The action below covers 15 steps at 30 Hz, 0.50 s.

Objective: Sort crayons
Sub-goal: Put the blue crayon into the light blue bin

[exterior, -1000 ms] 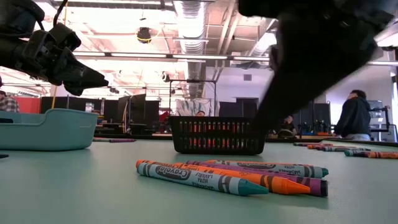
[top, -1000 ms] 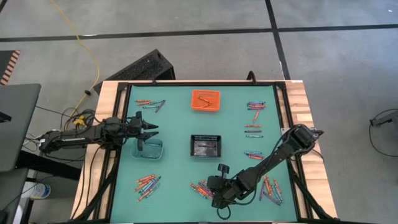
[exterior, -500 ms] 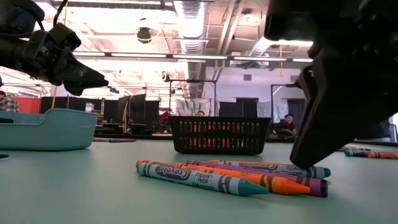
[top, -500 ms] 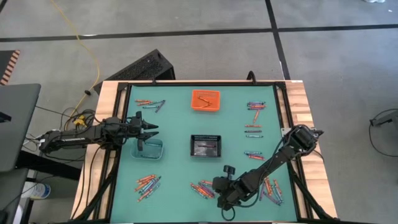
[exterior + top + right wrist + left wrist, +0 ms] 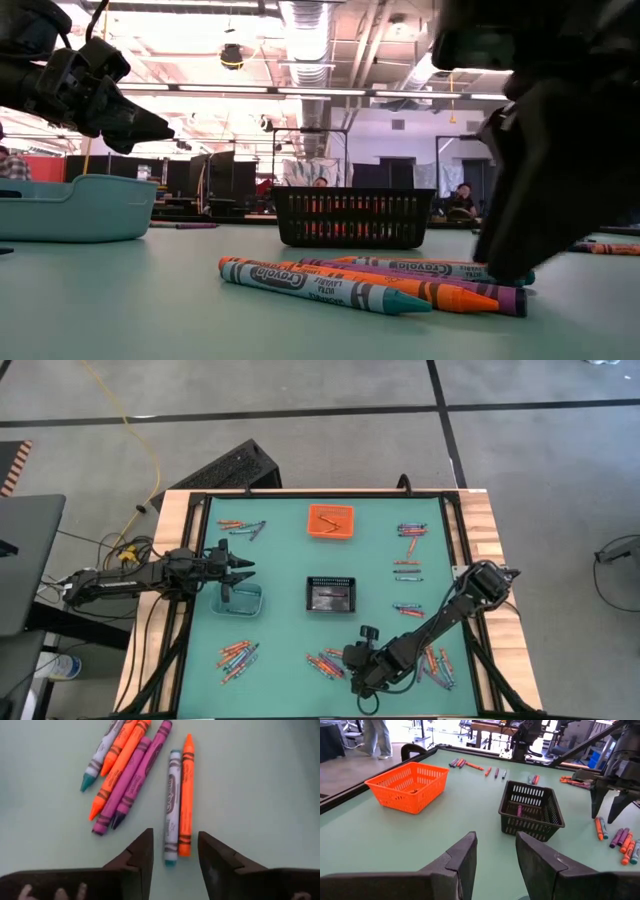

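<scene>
Right claw (image 5: pixel 172 851) low, pointing down, fingers parted; left claw (image 5: pixel 495 851) raised, fingers parted

Grey concrete floor (image 5: pixel 300 420) crossed by dark seams. Yellow cable (image 5: pixel 140 440) trails across it. Overhead: exposed ducting (image 5: pixel 305 60) and strip lights (image 5: pixel 230 92). Desks stand beyond the table.
</scene>
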{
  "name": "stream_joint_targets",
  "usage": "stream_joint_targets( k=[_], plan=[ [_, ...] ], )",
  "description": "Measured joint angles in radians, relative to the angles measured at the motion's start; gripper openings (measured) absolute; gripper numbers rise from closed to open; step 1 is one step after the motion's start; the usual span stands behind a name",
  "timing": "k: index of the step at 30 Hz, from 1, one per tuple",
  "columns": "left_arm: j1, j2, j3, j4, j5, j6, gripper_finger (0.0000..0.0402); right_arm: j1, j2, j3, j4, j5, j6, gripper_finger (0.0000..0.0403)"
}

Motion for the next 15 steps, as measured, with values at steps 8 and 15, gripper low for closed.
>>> stream_joint_targets(
  k=[8, 15],
  plan=[
    [0.0, 0.0, 0.0, 0.0, 0.0, 0.0, 0.0125, 0.008, 0.0, 0.0, -0.022, -0.019, -0.026, 0.0131],
    [0.0, 0.0, 0.0, 0.0, 0.0, 0.0, 0.0125, 0.018, 0.0, 0.001, -0.033, -0.038, -0.026, 0.013]
  ],
)
